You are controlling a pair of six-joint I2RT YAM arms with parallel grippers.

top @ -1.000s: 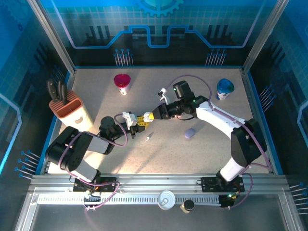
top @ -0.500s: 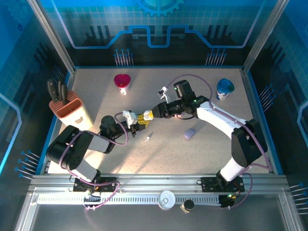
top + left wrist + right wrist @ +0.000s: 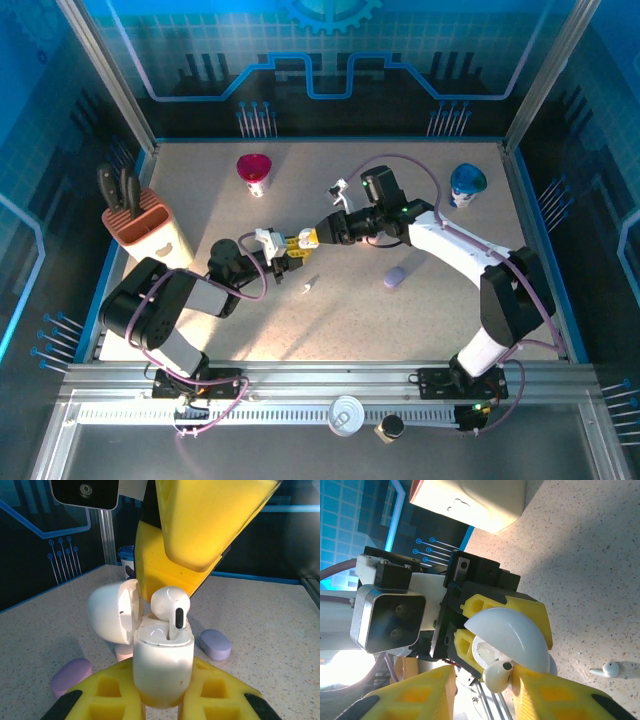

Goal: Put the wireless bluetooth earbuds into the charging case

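Left gripper (image 3: 162,695) clamps the charging case (image 3: 162,665) upright, lid open, presenting its sockets to the right gripper (image 3: 487,676), whose fingers (image 3: 550,700) flank a half-seated earbud (image 3: 170,607) (pinched or free: cannot tell); a second earbud (image 3: 606,669) lies on the counter (image 3: 580,555) nearby.

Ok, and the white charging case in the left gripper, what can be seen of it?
The glossy white rounded plastic charging case stands upright, clamped between the yellow fingers of the left gripper. Its domed lid is hinged open to one side. A white earbud sits stem-down in the open top, its head above the rim, with the right gripper fingers spread around it.
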